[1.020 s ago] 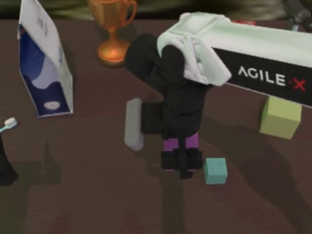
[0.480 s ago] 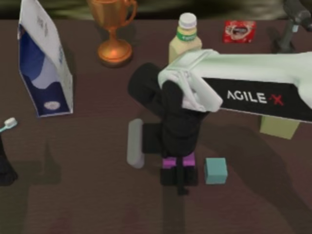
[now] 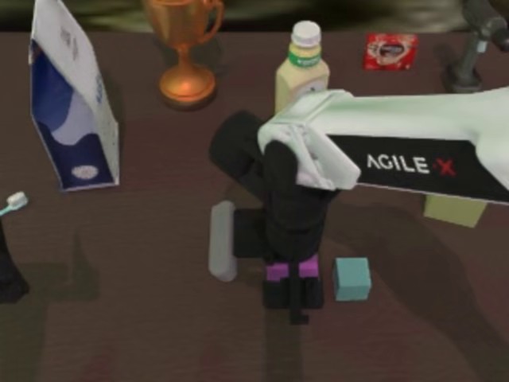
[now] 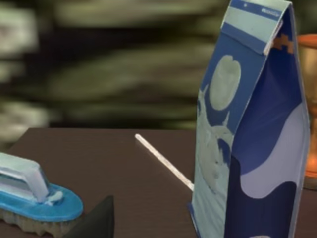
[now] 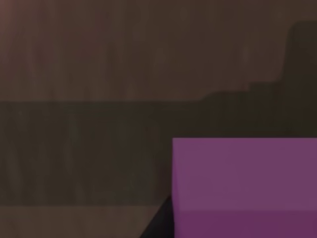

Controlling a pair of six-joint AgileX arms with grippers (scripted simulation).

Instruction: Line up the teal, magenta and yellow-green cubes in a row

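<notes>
My right gripper point(image 3: 293, 291) is shut on the magenta cube point(image 3: 292, 269), low over the table near the front middle. The right wrist view shows the magenta cube point(image 5: 242, 183) close up, with a dark finger point(image 5: 161, 223) against its side. The small teal cube point(image 3: 351, 278) sits on the table just right of the magenta one, with a narrow gap between them. The pale yellow-green cube point(image 3: 455, 211) stands farther back at the right, mostly hidden under my right arm. My left gripper point(image 3: 8, 278) is parked at the table's left edge.
A blue-and-white carton point(image 3: 71, 103) stands at the back left, and a scrubbing brush lies at the left edge. Along the back are a bronze trophy point(image 3: 184, 48), a pale bottle point(image 3: 302, 68), a red packet point(image 3: 390, 50) and a dark stand point(image 3: 469, 48).
My right gripper has moved toward the table's front with the magenta cube, ending beside the teal cube. The arm now uncovers the bottle and red packet and hides more of the yellow-green cube.
</notes>
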